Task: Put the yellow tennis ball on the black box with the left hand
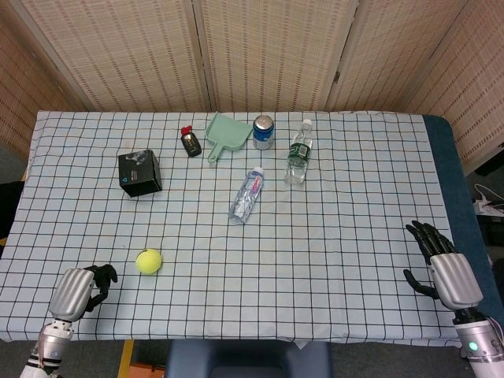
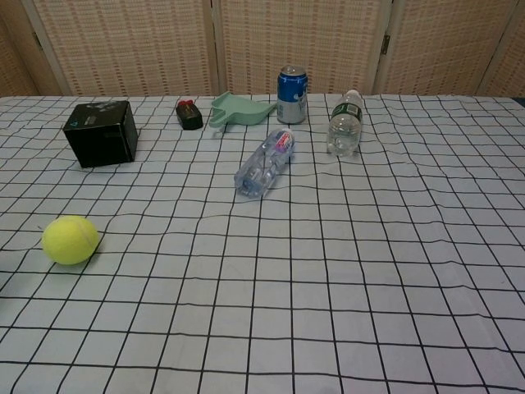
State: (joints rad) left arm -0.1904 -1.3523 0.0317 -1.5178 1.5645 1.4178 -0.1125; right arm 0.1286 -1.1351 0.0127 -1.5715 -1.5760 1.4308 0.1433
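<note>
1. Low in the left part of the head view, the yellow tennis ball (image 1: 148, 261) sits on the checked cloth of the worktop (image 1: 331, 236), free on all sides with nothing touching it. The chest view shows it at the left edge, lower half of the frame (image 2: 70, 240).

2. By my judgement the ball will be light, with a felt skin that gives grip instead of slipping, and a springy shell that yields a little under pressure. It is not fragile. Being round, it will roll at a nudge, so a sideways touch before the grasp closes could send it off.

3. A sound hold, I judge, is around its widest part, thumb on one side and the other fingers opposite, coming down from above so the cloth stops it from escaping.

4. At the lower left corner of the head view, the left hand (image 1: 77, 291) moves in the air near the worktop's near edge. Its dark fingers (image 1: 102, 277) are curled inward and hold nothing.

5. The ball lies up and to the right of those fingers in the frame, near but clearly apart, with bare cloth between. The chest view does not show this hand.

6. Further up the left side stands the black box (image 1: 139, 172), well apart from the ball, its top face bare.

7. At the lower right of the head view, the right hand (image 1: 446, 266) lies idle, fingers loosely apart and empty.
</note>
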